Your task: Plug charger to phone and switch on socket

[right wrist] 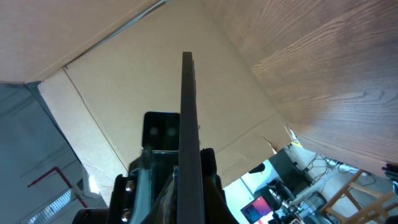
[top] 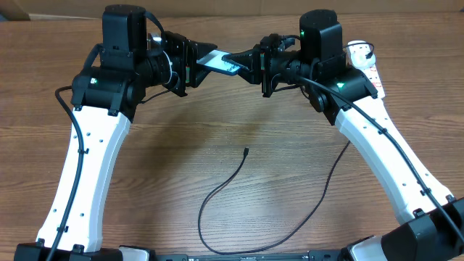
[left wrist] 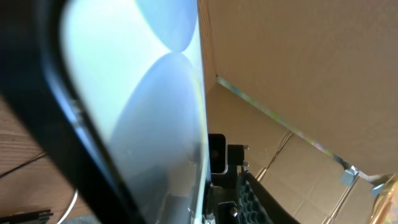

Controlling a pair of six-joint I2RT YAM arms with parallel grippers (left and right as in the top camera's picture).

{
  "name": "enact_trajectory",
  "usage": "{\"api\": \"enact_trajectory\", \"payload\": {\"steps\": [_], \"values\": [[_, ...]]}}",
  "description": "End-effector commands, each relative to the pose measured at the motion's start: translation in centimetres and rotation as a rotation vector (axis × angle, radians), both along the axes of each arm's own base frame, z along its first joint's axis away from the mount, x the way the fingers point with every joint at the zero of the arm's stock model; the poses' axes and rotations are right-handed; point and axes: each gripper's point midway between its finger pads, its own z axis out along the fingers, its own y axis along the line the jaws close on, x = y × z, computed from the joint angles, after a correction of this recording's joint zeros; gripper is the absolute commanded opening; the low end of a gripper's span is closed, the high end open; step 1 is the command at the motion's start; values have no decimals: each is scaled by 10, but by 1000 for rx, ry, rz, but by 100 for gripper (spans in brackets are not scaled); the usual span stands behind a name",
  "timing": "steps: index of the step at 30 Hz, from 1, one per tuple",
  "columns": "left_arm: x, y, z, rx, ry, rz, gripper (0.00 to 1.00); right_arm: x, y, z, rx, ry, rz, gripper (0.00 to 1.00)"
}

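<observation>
Charger (top: pixel 244 155) cable lies loose on the table (top: pixel 239 116), lower centre. Socket (top: pixel 365 64) sits upper right, half hidden behind the right arm (top: pixel 377 138). Phone (top: pixel 221 64) is top centre (pale blue screen, black bezel), clamped edge-on in the right gripper (top: pixel 248 65). The left gripper (top: pixel 194 64) meets its other end, can't tell if it's gripping.

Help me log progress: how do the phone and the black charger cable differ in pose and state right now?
The slim smartphone with the light blue lit screen is gripped above the wooden table by the right fingers, with the left fingers at its other end; the thin black charger cable lies loose on it, touched by neither. The smartphone is flat and tilted; the cable curls in an open loop. Shared: they are unconnected.
</observation>
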Motion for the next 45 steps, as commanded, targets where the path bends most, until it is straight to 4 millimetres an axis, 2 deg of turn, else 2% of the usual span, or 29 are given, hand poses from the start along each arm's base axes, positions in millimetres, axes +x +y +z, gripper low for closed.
{"api": "enact_trajectory", "payload": {"steps": [1, 5, 9, 10, 13, 16, 19, 23, 27, 29, 31, 32, 35, 37, 39, 42, 45], "values": [[4, -1, 0, 13, -16, 10, 21, -12, 4, 28, 38, -57, 47, 4], [6, 1, -1, 24, -18, 24, 6, -14, 4, 28, 41, -59, 59, 4], [8, 3, -2, 34, -20, 38, 4, -16, 7, 29, 45, -57, 72, 4], [8, 3, -2, 36, -20, 41, 4, -17, 7, 29, 45, -57, 75, 7], [10, 5, -3, 45, -23, 51, 4, -21, 12, 29, 43, -64, 90, 33], [14, 11, -5, 85, -43, 73, 4, -22, 14, 28, 23, -127, 105, 67], [19, 21, -11, 163, -81, 94, 4, -18, 11, 22, -21, -181, 93, 79], [24, 37, -17, 274, -130, 104, 4, -9, -3, -2, -129, -171, 40, 85], [28, 71, -31, 460, -166, 122, 4, -3, -26, -27, -279, -259, 48, 89], [25, 92, -42, 581, -167, 105, 4, -4, -38, -43, -382, -323, 83, 95], [19, 112, -53, 711, -154, 73, 4, -9, -55, -68, -534, -346, 115, 99], [14, 124, -60, 791, -142, 45, 4, -12, -70, -85, -646, -331, 123, 100], [1, 139, -73, 952, -144, -90, 4, -22, -111, -124, -919, -251, 130, 100], [-7, 136, -83, 1006, -172, -221, 4, -33, -131, -148, -1047, -184, 146, 100], [-12, 124, -91, 985, -216, -333, 4, -42, -137, -167, -1096, -140, 171, 100], [-22, 88, -100, 849, -355, -541, 4, -56, -130, -195, -1085, -107, 220, 100], [-34, 55, -102, 676, -482, -676, 4, -67, -118, -212, -1041, -100, 265, 100]]}}
